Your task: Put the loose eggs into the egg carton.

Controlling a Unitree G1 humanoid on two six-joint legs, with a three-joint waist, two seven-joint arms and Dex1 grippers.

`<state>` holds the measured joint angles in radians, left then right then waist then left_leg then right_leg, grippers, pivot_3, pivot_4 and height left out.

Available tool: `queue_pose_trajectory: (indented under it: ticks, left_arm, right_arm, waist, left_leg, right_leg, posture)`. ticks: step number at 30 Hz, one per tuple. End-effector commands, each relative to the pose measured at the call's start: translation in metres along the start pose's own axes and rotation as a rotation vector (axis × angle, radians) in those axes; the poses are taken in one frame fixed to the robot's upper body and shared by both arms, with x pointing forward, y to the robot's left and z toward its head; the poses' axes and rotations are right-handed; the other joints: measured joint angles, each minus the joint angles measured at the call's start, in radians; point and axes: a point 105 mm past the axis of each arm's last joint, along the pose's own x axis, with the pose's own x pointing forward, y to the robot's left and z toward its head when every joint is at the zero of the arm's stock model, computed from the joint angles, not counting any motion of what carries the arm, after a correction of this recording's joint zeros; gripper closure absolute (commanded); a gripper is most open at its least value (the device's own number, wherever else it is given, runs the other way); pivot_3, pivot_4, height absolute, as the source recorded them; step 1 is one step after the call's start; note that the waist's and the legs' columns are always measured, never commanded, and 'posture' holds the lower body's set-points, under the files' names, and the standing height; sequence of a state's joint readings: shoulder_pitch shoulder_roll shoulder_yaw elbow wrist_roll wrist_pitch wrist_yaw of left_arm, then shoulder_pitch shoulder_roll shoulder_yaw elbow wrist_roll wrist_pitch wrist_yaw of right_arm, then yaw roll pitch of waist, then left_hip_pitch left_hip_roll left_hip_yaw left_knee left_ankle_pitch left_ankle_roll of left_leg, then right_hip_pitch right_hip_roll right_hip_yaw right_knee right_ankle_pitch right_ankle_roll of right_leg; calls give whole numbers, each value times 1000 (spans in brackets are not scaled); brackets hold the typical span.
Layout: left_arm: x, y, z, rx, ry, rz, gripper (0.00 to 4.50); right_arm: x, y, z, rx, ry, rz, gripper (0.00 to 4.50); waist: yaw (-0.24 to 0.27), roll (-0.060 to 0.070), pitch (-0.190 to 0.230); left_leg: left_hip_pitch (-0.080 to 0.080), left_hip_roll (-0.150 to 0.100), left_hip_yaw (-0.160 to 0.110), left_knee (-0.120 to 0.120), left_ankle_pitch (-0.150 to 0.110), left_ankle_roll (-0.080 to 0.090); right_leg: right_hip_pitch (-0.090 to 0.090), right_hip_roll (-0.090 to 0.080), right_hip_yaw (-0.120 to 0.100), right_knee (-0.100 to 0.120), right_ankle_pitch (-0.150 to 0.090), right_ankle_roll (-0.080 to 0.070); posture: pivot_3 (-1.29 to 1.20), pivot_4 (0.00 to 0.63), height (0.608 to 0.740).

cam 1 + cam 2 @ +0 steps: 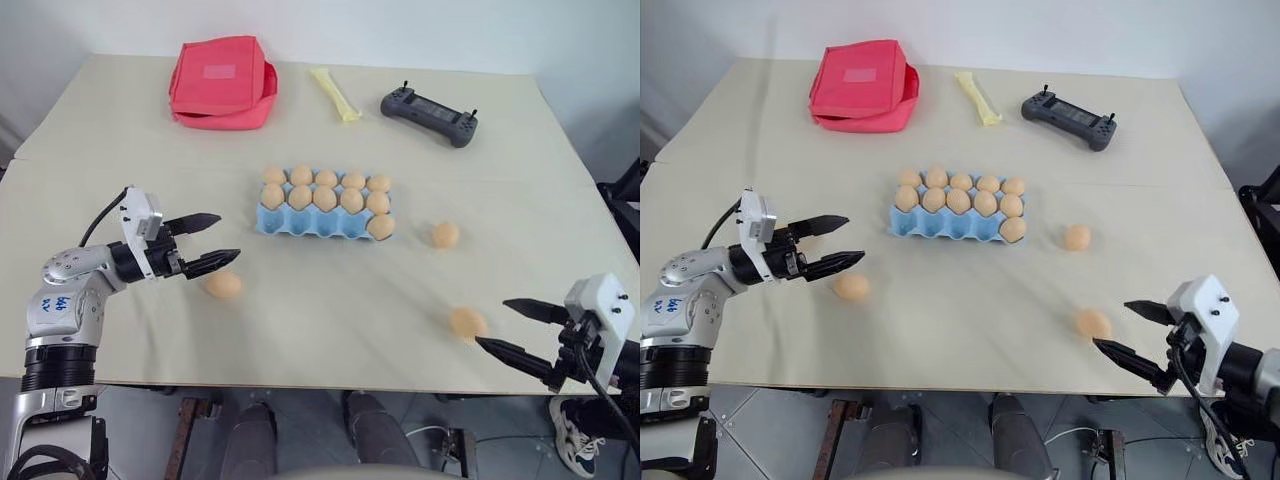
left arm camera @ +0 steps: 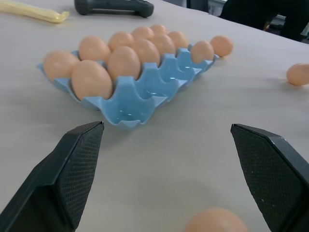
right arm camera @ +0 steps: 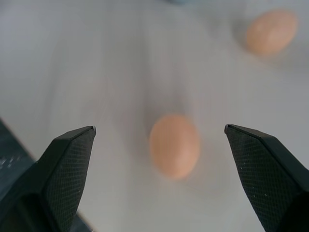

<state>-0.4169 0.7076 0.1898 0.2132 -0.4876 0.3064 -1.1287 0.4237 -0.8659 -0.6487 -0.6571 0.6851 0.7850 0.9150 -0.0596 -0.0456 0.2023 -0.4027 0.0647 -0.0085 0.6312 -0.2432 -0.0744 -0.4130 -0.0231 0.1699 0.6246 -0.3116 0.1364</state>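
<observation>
Hands (image 1: 207, 243) (image 1: 508, 328) gape level over table (image 1: 330, 310), each beside 1 egg (image 1: 223, 285) (image 1: 467, 322).

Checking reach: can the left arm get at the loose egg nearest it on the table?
Probably yes. The egg lies on bare table just beyond the open left gripper, with nothing between them; the egg carton sits farther off.

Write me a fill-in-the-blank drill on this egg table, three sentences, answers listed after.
1. The number of tan-brown eggs lying loose on the beige table outside the light blue moulded egg carton is ____.
2. The carton's empty cups are all in the row ____ to the robot.
3. The red fabric pouch lies at the table's far ____ corner.

Missing words: four; nearest; left
</observation>
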Motion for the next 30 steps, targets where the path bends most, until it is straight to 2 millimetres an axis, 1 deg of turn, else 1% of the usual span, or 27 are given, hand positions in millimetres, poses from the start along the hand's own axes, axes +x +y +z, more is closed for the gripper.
queue_pose_trajectory:
  ticks: [1, 7, 12, 15, 21, 24, 27, 30]
  left_arm:
    - [-6, -6, 6, 19, -2, -34, 11]
    - [-18, -13, 3, 12, 17, -39, 11]
    - [-22, -12, 4, 20, 19, -10, 11]
    - [-24, -14, 4, 22, 14, 5, 11]
    - [-25, -16, 5, 25, 8, 23, 11]
    - [-25, -16, 5, 26, 5, 30, 11]
    - [-24, -16, 5, 27, 3, 34, 0]
    - [-24, -16, 5, 28, -1, 38, 0]
  right_arm:
    - [3, 1, 10, -47, -39, -16, 0]
    - [21, -3, 4, -7, -38, -19, 0]
    - [36, -3, 0, 5, -30, 14, 0]
    - [48, -13, -8, 32, -14, -18, 0]
    - [59, -18, -19, 42, 2, -5, 0]
    - [60, -19, -19, 39, -8, -6, 0]
    - [61, -20, -16, 28, -29, -8, 596]
    - [59, -21, -11, 9, -44, -1, 1624]
  waist:
    - [-3, 0, 0]
    - [0, 0, 0]
    - [2, 0, 0]
    - [1, 0, 0]
    - [1, 0, 0]
    - [1, 0, 0]
    - [0, 0, 0]
    - [1, 0, 0]
  left_leg:
    - [0, 0, 0, 0, 0, 0]
    - [0, 0, 0, -1, 0, 0]
    - [-1, 0, 0, -1, 0, 0]
    - [-1, 0, 0, -1, 0, 0]
    - [-1, 0, 0, -2, 0, 0]
    - [-1, 0, 0, -1, 0, 0]
    - [-1, 0, 0, -1, 0, 0]
    - [-1, 0, 0, -1, 0, 0]
  right_leg:
    - [0, 0, 0, 0, 0, 0]
    - [0, 0, 0, -1, 0, -1]
    - [0, 0, 0, -2, 0, -1]
    - [0, -1, 0, -3, 0, -1]
    - [0, -1, 0, -3, 0, -1]
    - [0, -1, 0, -3, 0, -1]
    - [0, -1, 0, -2, 0, -1]
    - [0, -1, 0, -2, 0, -1]
  posture:
    - [0, 150, 740]
    - [0, 150, 740]
    - [0, 150, 740]
    - [0, 150, 740]
    - [0, 150, 740]
    - [0, 150, 740]
    - [0, 150, 740]
    - [0, 150, 740]
